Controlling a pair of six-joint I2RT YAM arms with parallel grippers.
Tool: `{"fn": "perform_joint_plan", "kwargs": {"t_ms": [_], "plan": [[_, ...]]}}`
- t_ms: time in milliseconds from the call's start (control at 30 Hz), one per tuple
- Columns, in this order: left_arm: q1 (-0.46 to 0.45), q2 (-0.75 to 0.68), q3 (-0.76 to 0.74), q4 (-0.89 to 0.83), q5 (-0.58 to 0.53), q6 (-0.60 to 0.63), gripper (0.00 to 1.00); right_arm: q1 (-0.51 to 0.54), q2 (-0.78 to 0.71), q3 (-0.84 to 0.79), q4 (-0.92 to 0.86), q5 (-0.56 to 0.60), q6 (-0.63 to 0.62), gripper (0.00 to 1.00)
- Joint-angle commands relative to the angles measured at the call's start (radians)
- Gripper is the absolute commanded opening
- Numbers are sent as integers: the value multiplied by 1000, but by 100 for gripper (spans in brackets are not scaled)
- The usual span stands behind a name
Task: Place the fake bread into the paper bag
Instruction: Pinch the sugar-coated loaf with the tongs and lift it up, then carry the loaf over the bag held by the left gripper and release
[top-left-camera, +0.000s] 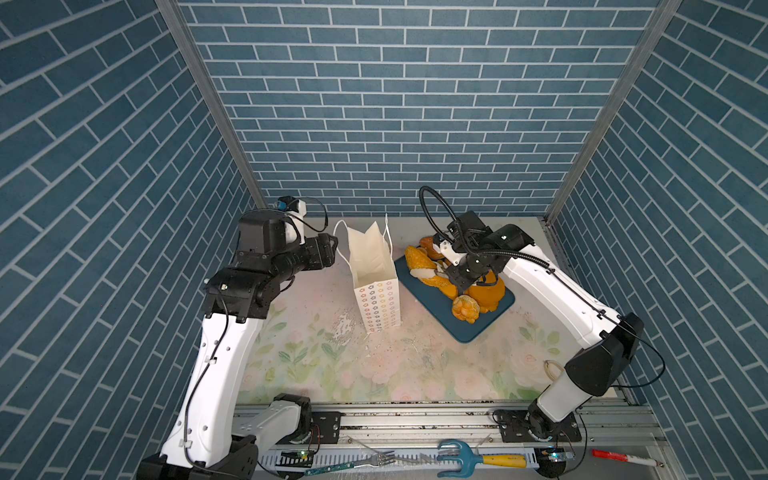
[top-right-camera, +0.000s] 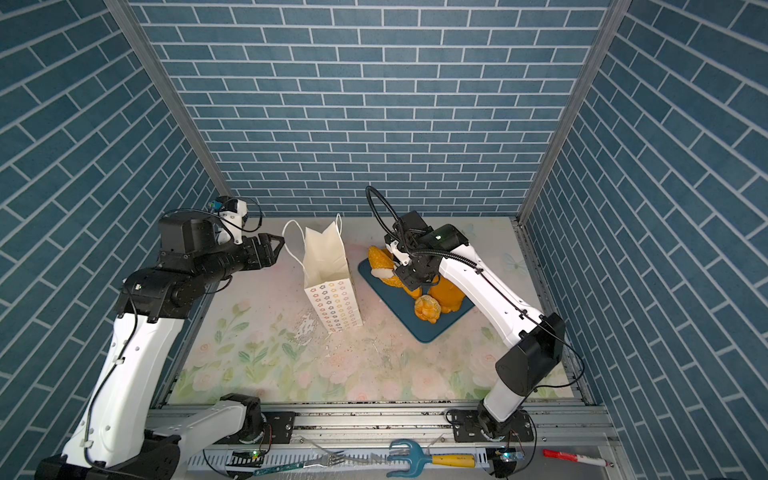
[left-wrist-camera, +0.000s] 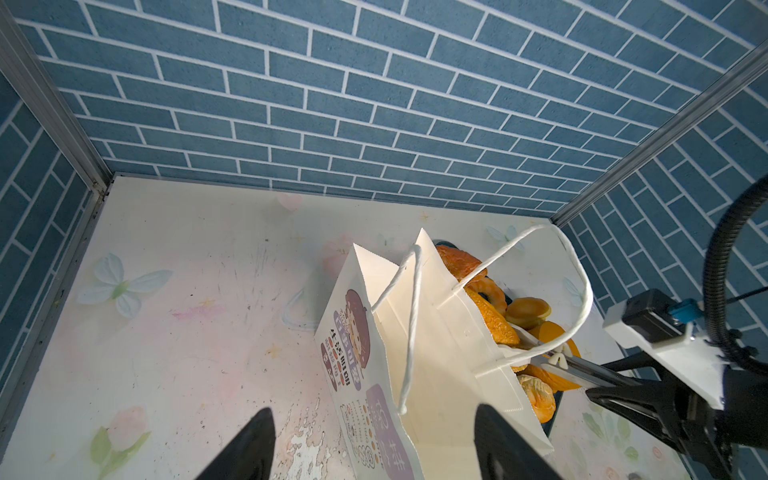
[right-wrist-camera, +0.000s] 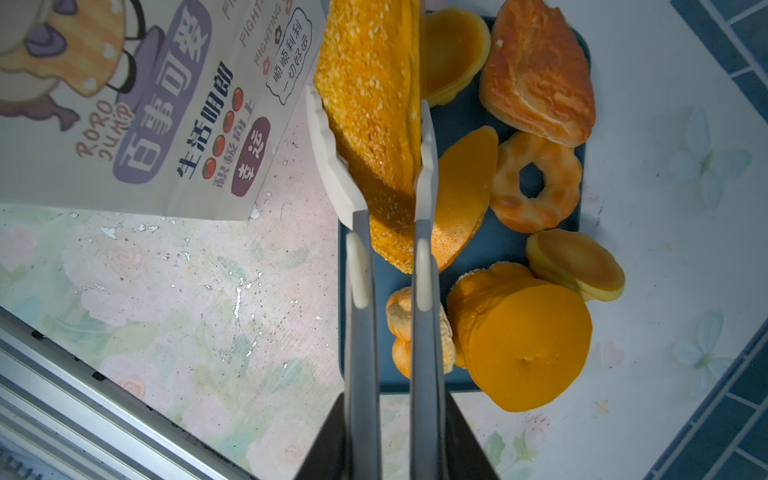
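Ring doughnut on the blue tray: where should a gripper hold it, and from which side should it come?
Probably from above: the ring doughnut lies flat on the blue tray. One finger goes into its open hole, the other outside the band on the side facing the tray's edge, which is free. Other fake bread crowds its remaining sides.

Top views look down from overhead (near twins); close wrist views share the paper bag (left-wrist-camera: 453, 365).

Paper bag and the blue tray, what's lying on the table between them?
Nothing: in the right wrist view only bare, scuffed floral tabletop separates the paper bag from the blue tray.
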Motion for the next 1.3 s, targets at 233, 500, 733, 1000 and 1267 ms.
{"fn": "perform_joint_plan", "kwargs": {"t_ms": [233,500,733,1000,1267], "plan": [[-4,34,55,-18,-3,48,77,-36,-99,157,-45,83,154,27],[-4,108,126,-67,-25,64,77,-32,-45,446,-105,56,218,27],[-4,154,138,-58,-1,62,77,0,96,805,-190,5,219,26],[-8,186,128,-21,44,39,75,81,136,897,-112,-40,238,26],[-10,183,85,-5,-31,-5,43,209,129,880,-30,-32,234,26]]}}
